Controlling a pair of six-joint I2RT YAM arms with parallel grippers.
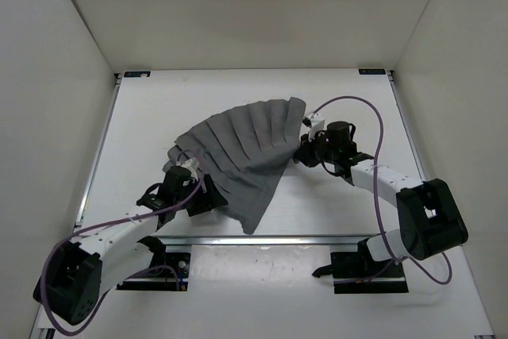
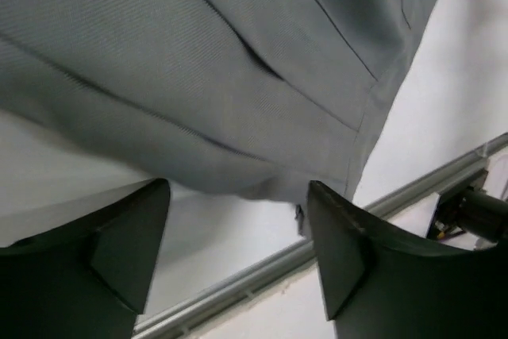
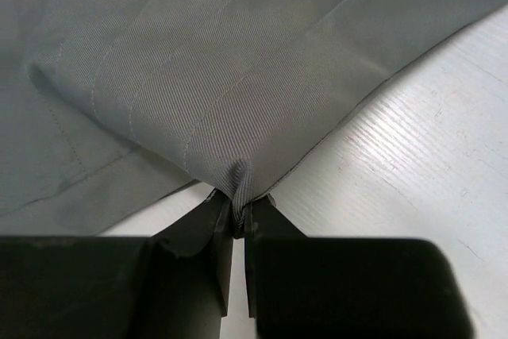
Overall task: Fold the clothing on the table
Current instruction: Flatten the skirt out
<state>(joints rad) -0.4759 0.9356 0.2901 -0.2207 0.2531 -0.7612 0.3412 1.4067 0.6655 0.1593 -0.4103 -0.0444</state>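
Note:
The clothing (image 1: 246, 152), a dark grey pleated fan-shaped garment, lies spread on the white table (image 1: 159, 117), its narrow end pointing toward the near rail. My right gripper (image 3: 238, 216) is shut on a pinch of the clothing's (image 3: 238, 77) right edge, the fabric bunched between its fingertips; in the top view it sits at the garment's right side (image 1: 305, 151). My left gripper (image 2: 238, 220) stands open at the clothing's (image 2: 198, 61) left edge, its fingers (image 2: 131, 236) either side of the hem with nothing clamped between them. In the top view the left gripper (image 1: 198, 188) lies against the garment's lower left edge.
A metal rail (image 1: 278, 238) runs along the table's near edge, also visible as a metal rail (image 2: 262, 271) just beyond my left fingers. White walls (image 1: 55, 53) close in the table on three sides. Purple cables (image 1: 377, 129) loop over both arms.

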